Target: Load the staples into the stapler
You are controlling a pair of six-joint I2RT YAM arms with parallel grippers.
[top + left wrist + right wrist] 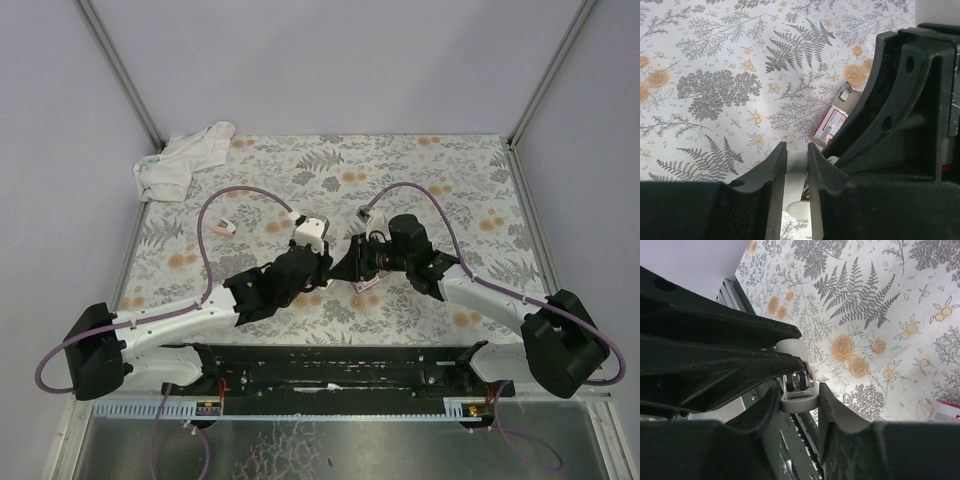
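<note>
Left hand (325, 264) and right hand (352, 264) meet tip to tip over the counter (460, 200); one staples box (364, 290) lies just near-right, right hand nearer. Left wrist: left hand clenched on one stapler (796, 175); staples box ahead-right, long axis diagonal. Right wrist: jaws flank stapler end, can't tell if gripping.

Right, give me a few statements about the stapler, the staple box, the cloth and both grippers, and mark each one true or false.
1. A white cloth lies at the far left corner of the table. True.
2. The staple box is held in the left gripper. False: it lies on the table beside the grippers.
3. The right gripper has its fingers on either side of the stapler. True.
4. The left gripper is wide open. False: its fingers are nearly together, clamped on the stapler.
</note>
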